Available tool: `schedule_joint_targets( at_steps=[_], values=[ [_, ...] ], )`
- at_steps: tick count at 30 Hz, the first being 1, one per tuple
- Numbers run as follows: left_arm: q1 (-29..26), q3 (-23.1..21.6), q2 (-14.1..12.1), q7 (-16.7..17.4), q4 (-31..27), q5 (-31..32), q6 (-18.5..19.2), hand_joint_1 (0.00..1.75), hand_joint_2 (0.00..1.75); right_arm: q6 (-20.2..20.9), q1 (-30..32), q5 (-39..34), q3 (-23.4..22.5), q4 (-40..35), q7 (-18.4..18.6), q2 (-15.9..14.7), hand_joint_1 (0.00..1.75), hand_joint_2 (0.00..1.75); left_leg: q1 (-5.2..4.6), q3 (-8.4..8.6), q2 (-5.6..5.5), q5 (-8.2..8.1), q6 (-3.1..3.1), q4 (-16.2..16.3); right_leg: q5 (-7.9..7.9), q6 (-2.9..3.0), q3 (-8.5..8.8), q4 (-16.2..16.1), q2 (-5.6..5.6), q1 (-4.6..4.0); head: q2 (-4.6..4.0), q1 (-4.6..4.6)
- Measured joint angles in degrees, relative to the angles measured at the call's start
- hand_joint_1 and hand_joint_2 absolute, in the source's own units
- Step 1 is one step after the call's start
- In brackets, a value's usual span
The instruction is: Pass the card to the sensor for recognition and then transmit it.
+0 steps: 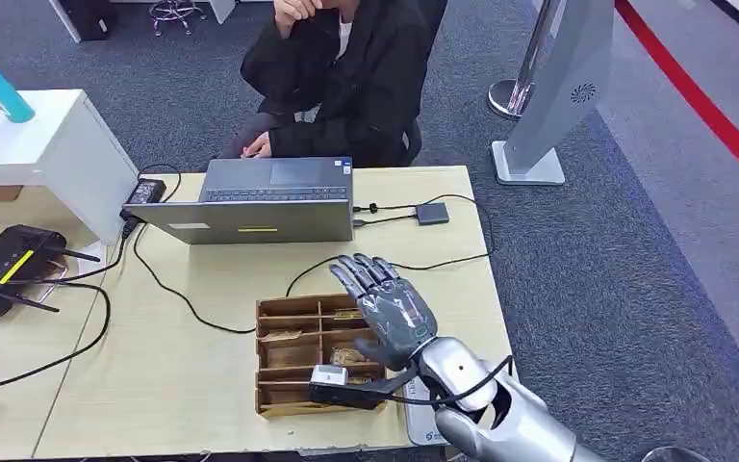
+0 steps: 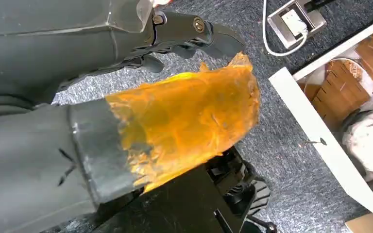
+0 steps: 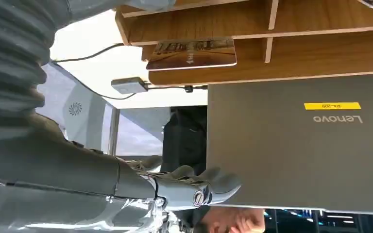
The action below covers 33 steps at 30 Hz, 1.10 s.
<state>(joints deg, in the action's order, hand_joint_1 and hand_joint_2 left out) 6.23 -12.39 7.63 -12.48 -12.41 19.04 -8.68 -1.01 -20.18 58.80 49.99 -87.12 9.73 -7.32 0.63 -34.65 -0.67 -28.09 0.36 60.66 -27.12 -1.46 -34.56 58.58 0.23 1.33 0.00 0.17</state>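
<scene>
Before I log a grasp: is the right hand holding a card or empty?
Empty. The right hand hovers above the wooden tray with fingers spread and nothing in them; a card sits in the tray.

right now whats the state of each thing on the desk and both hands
laptop: open, lid toward the robot
wooden tray: flat on the desk, cards in its slots
card: lying in a tray slot, not held
right hand: above the tray, fingers spread, holding nothing
left hand: hanging over carpet, thumb wrapped in orange tape
</scene>
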Motion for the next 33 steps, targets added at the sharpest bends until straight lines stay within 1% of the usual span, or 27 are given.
schedule_joint_targets(
  at_steps=[3, 5, 23, 24, 25, 26, 27, 28, 30, 31, 32, 33],
  values=[
    [0.00, 0.00, 0.00, 0.00, 0.00, 0.09, 0.00, 0.00, 0.00, 0.09, 0.00, -0.04, 0.02, 0.02, 0.07, 0.00, 0.14, 1.75, 0.00, 0.00, 0.00, 0.00, 0.00, 0.00, 0.00, 0.00, 0.00, 0.00, 0.00, 0.00, 0.00, 0.00],
    [0.00, 0.00, 0.00, 0.00, 0.00, 0.17, 0.00, 0.00, 0.00, 0.24, 0.00, -0.22, 0.02, 0.11, 0.13, 0.00, 0.21, 1.75, 0.00, 0.00, 0.00, 0.00, 0.00, 0.00, 0.00, 0.00, 0.00, 0.00, 0.00, 0.00, 0.00, 0.00],
    [0.00, 0.00, -0.02, 0.00, 0.00, 0.50, 0.00, 0.00, 0.00, 0.92, -0.02, -0.55, 0.24, 1.09, 0.33, 0.00, 0.19, 1.75, 0.00, 0.00, 0.00, 0.00, 0.00, 0.00, 0.00, 0.00, 0.00, 0.00, 0.00, 0.00, 0.00, 0.00],
    [0.00, 0.00, -0.02, 0.00, 0.00, 0.50, 0.00, 0.00, 0.00, 0.92, -0.01, -0.55, 0.26, 1.11, 0.35, 0.00, 0.30, 1.75, 0.00, 0.00, 0.00, 0.00, 0.00, 0.00, 0.00, 0.00, 0.00, 0.00, 0.00, 0.00, 0.00, 0.00],
    [0.00, 0.00, -0.02, 0.00, 0.00, 0.50, 0.00, 0.00, 0.00, 0.96, -0.02, -0.57, 0.28, 1.11, 0.35, 0.00, 0.35, 1.75, 0.00, 0.00, 0.00, 0.00, 0.00, 0.00, 0.00, 0.00, 0.00, 0.00, 0.00, 0.00, 0.00, 0.00],
    [0.00, 0.00, -0.02, 0.00, 0.00, 0.52, 0.00, 0.00, 0.00, 0.98, -0.02, -0.57, 0.31, 1.11, 0.35, 0.00, 0.35, 1.75, 0.00, 0.00, 0.00, 0.00, 0.00, 0.00, 0.00, 0.00, 0.00, 0.00, 0.00, 0.00, 0.00, 0.00],
    [0.00, 0.00, -0.02, 0.00, 0.00, 0.52, 0.00, 0.00, 0.00, 0.98, -0.01, -0.57, 0.37, 1.11, 0.42, 0.00, 0.30, 1.75, 0.00, 0.00, 0.00, 0.00, 0.00, 0.00, 0.00, 0.00, 0.00, 0.00, 0.00, 0.00, 0.00, 0.00],
    [0.00, 0.00, -0.02, 0.00, 0.00, 0.52, 0.00, 0.00, 0.00, 0.98, -0.02, -0.59, 0.44, 1.11, 0.42, 0.00, 0.28, 1.75, 0.00, 0.00, 0.00, 0.00, 0.00, 0.00, 0.00, 0.00, 0.00, 0.00, 0.00, 0.00, 0.00, 0.00],
    [0.00, 0.00, -0.02, 0.00, 0.00, 0.55, 0.00, 0.00, 0.00, 0.98, -0.01, -0.61, 0.52, 1.16, 0.44, 0.00, 0.28, 1.75, 0.00, 0.00, 0.00, 0.00, 0.00, 0.00, 0.00, 0.00, 0.00, 0.00, 0.00, 0.00, 0.00, 0.00],
    [0.00, 0.00, -0.02, 0.00, 0.00, 0.55, 0.00, 0.00, 0.00, 0.98, -0.02, -0.63, 0.52, 1.20, 0.44, 0.00, 0.38, 1.75, 0.00, 0.00, 0.00, 0.00, 0.00, 0.00, 0.00, 0.00, 0.00, 0.00, 0.00, 0.00, 0.00, 0.00],
    [0.00, 0.00, -0.02, 0.00, 0.00, 0.55, 0.02, 0.00, 0.00, 0.98, -0.02, -0.63, 0.52, 1.27, 0.44, 0.00, 0.44, 1.75, 0.00, 0.00, 0.00, 0.00, 0.00, 0.00, 0.00, 0.00, 0.00, 0.00, 0.00, 0.00, 0.00, 0.00],
    [0.00, 0.00, -0.02, 0.00, 0.00, 0.55, 0.02, 0.00, 0.00, 0.98, -0.01, -0.63, 0.52, 1.33, 0.44, 0.00, 0.42, 1.75, 0.00, 0.00, 0.00, 0.00, 0.00, 0.00, 0.00, 0.00, 0.00, 0.00, 0.00, 0.00, 0.00, 0.00]
  ],
)
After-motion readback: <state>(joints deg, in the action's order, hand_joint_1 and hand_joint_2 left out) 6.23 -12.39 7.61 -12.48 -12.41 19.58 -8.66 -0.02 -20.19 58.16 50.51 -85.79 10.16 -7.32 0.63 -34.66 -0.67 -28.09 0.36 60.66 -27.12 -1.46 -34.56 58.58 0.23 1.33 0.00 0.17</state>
